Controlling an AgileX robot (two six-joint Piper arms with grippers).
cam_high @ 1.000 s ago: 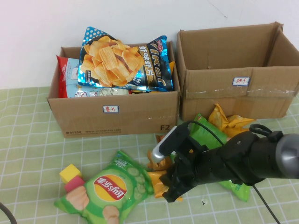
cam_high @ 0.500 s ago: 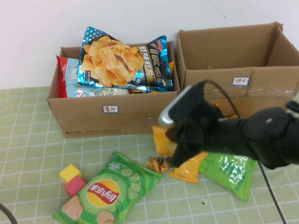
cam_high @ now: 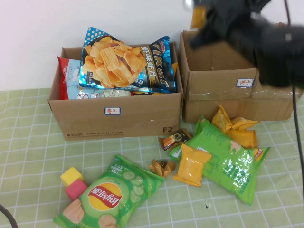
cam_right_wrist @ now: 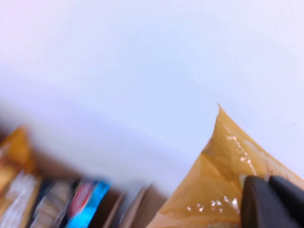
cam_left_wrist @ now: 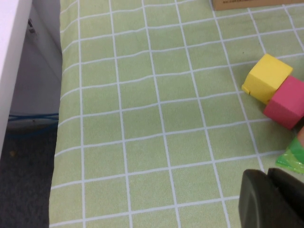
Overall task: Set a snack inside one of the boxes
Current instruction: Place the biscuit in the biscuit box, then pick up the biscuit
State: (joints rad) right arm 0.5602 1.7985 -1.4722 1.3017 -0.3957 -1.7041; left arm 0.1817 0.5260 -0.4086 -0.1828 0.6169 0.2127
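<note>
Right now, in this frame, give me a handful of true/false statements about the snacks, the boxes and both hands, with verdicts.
1. The right hand is raised above the right box, shut on an orange snack packet. True.
2. The right box already holds several bags. False: its visible interior shows only bare cardboard.
3. The left box holds a blue chip bag. True.
4. The green chip bag lies inside the left box. False: it lies on the tablecloth in front of that box.
5. The left hand is gripping the yellow block. False: it hangs well above the tablecloth, apart from the yellow block and the pink block.
</note>
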